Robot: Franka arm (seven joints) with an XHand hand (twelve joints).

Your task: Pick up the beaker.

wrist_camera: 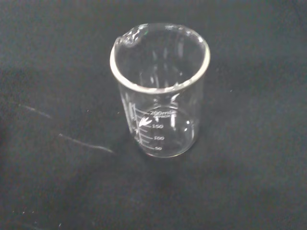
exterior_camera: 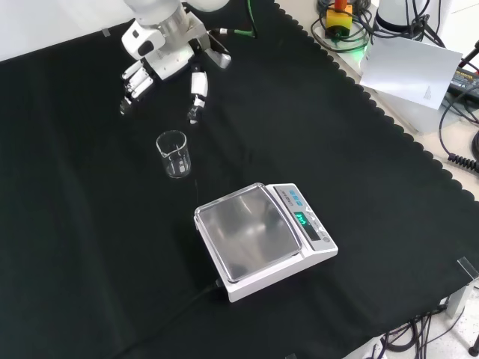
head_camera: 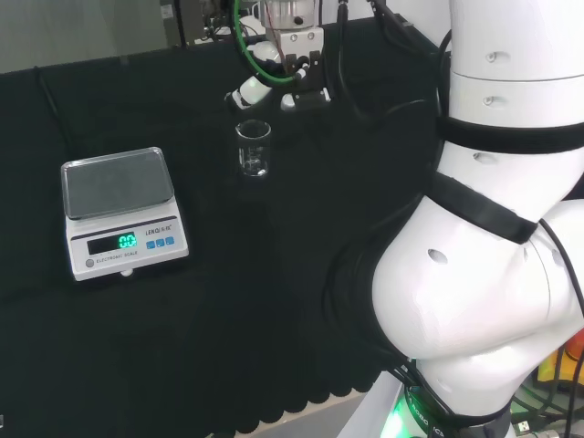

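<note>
The beaker (exterior_camera: 173, 153) stands upright and empty on the cloth (exterior_camera: 90, 247), untouched, just below the hand (exterior_camera: 161, 63), which hovers with fingers spread wide. This looks like the approach; next the hand must lower around the glass. The scale (exterior_camera: 262, 238) sits well apart, toward the cloth's near edge in the front view, leaving open room.

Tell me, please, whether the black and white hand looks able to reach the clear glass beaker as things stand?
Probably yes: the hand hovers open just beyond the upright clear glass beaker, with bare cloth between; the scale stands apart.
</note>
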